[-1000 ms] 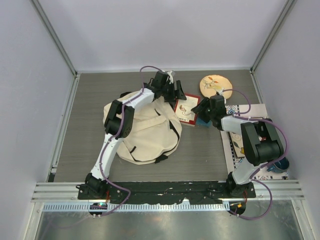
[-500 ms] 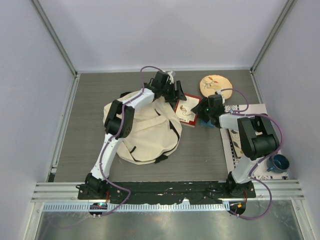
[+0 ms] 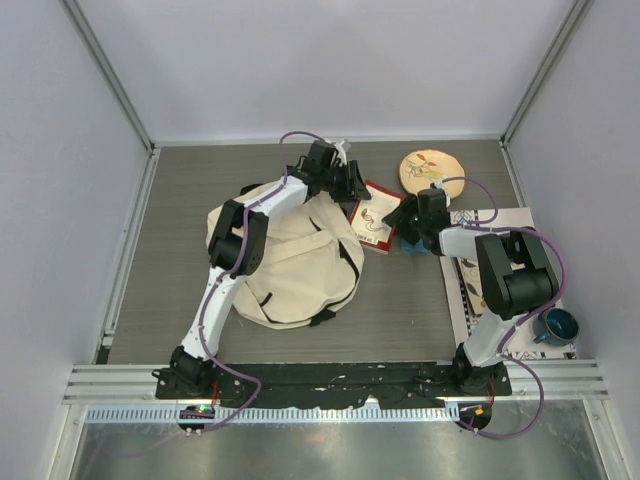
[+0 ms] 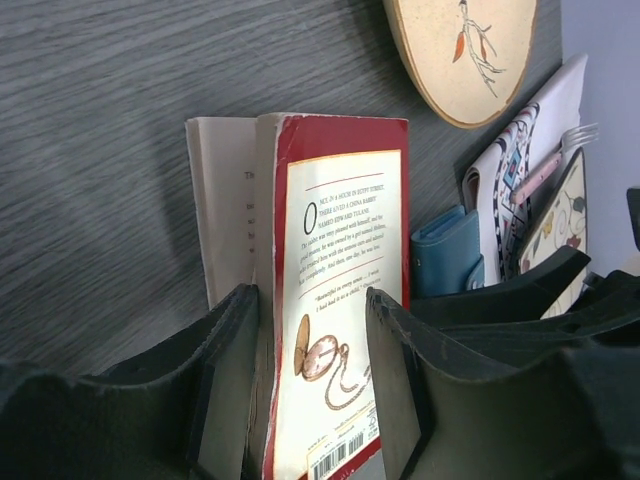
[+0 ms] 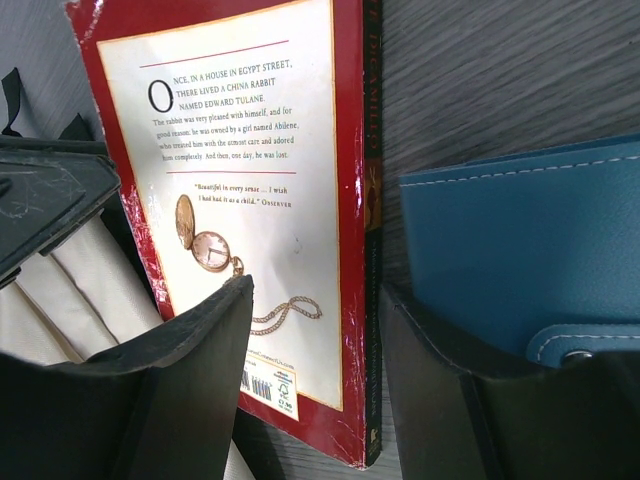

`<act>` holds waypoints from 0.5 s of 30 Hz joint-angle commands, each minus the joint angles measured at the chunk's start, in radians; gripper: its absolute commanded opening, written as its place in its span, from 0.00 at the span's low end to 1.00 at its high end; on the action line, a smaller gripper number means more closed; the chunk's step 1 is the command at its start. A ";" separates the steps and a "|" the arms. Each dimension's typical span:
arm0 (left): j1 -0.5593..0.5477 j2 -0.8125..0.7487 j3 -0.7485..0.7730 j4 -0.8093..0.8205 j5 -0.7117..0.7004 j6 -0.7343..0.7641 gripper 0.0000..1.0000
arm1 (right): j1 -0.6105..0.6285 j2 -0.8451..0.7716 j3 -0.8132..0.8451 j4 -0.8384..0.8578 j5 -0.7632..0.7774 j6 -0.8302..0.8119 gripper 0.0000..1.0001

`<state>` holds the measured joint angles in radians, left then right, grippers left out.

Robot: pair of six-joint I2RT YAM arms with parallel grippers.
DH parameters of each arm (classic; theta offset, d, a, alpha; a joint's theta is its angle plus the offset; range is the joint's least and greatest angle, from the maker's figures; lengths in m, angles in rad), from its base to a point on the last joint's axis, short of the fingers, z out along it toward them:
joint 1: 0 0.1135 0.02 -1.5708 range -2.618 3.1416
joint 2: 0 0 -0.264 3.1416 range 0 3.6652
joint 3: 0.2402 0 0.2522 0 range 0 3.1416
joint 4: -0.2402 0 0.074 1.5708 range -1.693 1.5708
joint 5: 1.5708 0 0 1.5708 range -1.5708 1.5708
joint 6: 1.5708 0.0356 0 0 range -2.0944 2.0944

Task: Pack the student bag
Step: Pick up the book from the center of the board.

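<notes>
The student bag (image 3: 290, 265), cream with black straps, lies left of centre. A red-bordered book (image 3: 375, 225) lies just right of it, back cover up. My left gripper (image 3: 348, 185) reaches over the bag to the book's far-left edge. In the left wrist view the book (image 4: 340, 220) stands between the jaws of my left gripper (image 4: 311, 292), one finger against the page edge, the other over the cover. Whether they pinch is unclear. My right gripper (image 3: 400, 213) is open. In the right wrist view it (image 5: 315, 288) straddles the spine side of the book (image 5: 250, 150), with a sliver of table showing.
A blue wallet (image 3: 411, 243) lies against the book's right side, close to my right finger. A round tan embroidered disc (image 3: 428, 170) sits behind. A patterned mat (image 3: 500, 218) with a fork (image 4: 560, 160) and a blue cup (image 3: 556, 325) lies at the right.
My left gripper's jaws have narrowed around the book. My right gripper barely moved, staying at the book's spine side.
</notes>
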<state>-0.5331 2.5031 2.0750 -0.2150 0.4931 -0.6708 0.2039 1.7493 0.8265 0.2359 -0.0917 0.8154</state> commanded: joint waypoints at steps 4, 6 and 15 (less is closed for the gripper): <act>-0.031 -0.040 -0.013 0.037 0.157 -0.024 0.47 | 0.002 0.022 0.022 0.022 -0.009 0.002 0.58; -0.031 -0.027 -0.015 0.035 0.171 -0.029 0.47 | 0.002 0.021 0.020 0.023 -0.011 0.001 0.58; -0.031 -0.001 -0.015 0.019 0.148 -0.033 0.09 | 0.002 0.010 0.022 0.023 -0.023 0.002 0.59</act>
<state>-0.5331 2.5031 2.0697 -0.1928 0.5537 -0.6781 0.2024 1.7496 0.8265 0.2363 -0.0975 0.8169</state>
